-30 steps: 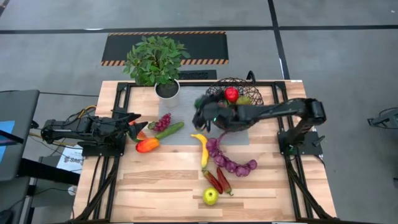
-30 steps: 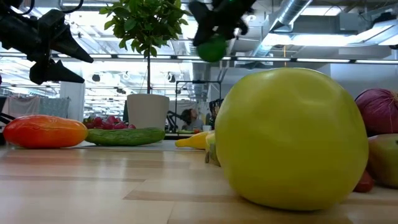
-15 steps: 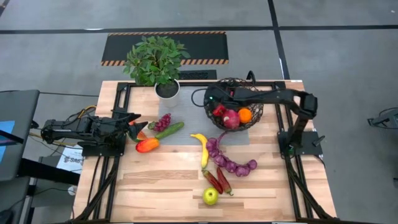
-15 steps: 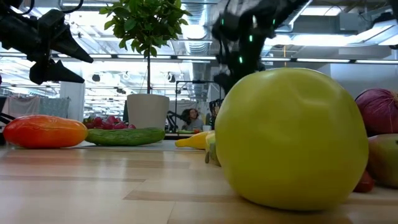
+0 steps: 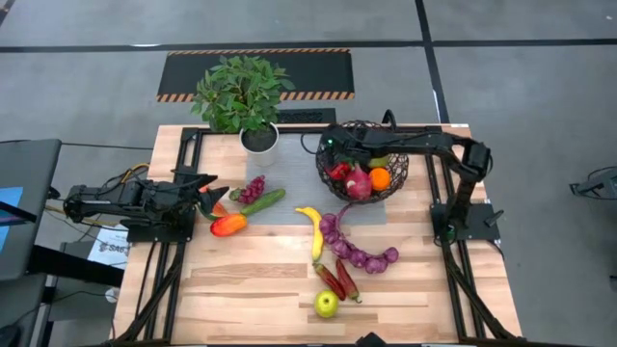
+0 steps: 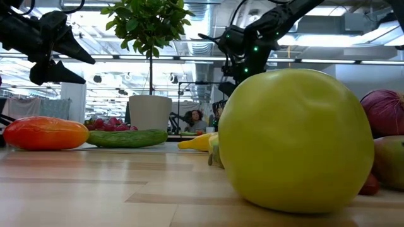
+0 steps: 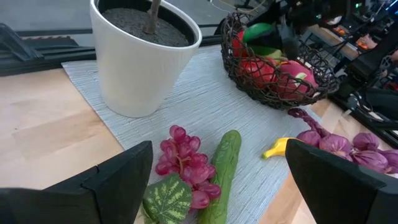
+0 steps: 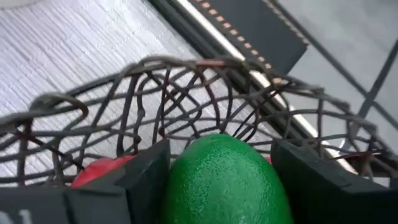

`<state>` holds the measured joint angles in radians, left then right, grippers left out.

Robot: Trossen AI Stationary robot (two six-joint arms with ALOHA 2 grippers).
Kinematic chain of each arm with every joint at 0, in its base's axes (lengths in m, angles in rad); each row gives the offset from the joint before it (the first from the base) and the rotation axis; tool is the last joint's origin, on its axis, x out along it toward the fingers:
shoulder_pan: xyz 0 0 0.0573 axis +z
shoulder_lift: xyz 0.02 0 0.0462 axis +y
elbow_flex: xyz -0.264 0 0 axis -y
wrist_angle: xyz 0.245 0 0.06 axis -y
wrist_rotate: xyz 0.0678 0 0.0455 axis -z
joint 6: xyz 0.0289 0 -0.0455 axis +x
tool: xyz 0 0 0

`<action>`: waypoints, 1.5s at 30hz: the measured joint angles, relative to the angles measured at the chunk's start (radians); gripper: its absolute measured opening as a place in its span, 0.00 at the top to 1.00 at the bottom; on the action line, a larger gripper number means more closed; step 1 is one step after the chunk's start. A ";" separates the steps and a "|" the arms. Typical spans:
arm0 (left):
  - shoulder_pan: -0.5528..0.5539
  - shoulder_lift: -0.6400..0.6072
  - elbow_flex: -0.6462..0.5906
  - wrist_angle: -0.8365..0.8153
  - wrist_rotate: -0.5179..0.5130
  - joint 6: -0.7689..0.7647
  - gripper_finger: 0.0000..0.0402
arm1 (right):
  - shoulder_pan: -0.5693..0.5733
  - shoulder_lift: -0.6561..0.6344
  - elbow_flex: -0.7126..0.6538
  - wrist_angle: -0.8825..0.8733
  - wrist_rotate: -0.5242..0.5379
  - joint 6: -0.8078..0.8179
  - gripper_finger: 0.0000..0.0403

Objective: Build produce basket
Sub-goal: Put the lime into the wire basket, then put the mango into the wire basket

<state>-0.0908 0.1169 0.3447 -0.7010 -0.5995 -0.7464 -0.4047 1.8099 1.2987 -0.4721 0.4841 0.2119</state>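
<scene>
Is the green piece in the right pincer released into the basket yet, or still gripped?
Being released: the green piece sits between the right pincer fingers, over the basket.

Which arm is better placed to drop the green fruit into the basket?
Right. Its claw is letting the green fruit go into the basket. The left claw is open and empty, far off beside the grapes.

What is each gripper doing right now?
Left gripper: open, holding nothing, beside the cucumber.
Right gripper: opening to let go of the green fruit, over the basket.
</scene>
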 joint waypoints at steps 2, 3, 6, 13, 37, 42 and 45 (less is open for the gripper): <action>0.000 0.000 0.000 0.000 0.000 0.000 0.12 | -0.010 0.000 0.000 -0.004 -0.018 -0.004 0.23; 0.000 0.000 0.000 0.000 0.000 0.000 0.12 | -0.012 0.000 0.000 -0.002 -0.018 -0.004 0.20; 0.000 0.000 0.000 0.000 0.000 -0.001 0.12 | -0.016 0.000 0.003 -0.002 -0.019 -0.019 0.12; 0.000 0.000 0.000 0.000 0.019 -0.001 0.12 | 0.032 -0.045 0.073 -0.055 -0.031 -0.045 0.06; -0.001 0.000 0.000 0.011 0.097 0.000 0.12 | 0.381 0.234 0.155 0.891 -0.341 -0.216 0.07; -0.001 0.000 0.000 0.011 0.091 0.000 0.12 | 0.383 0.395 0.326 0.885 -0.410 -0.213 0.07; -0.001 0.000 0.000 0.011 0.081 0.000 0.12 | 0.388 0.498 0.450 0.838 -0.472 -0.213 0.07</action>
<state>-0.0913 0.1173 0.3447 -0.6900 -0.5187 -0.7460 -0.0169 2.3077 1.7492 0.3654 0.0119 -0.0007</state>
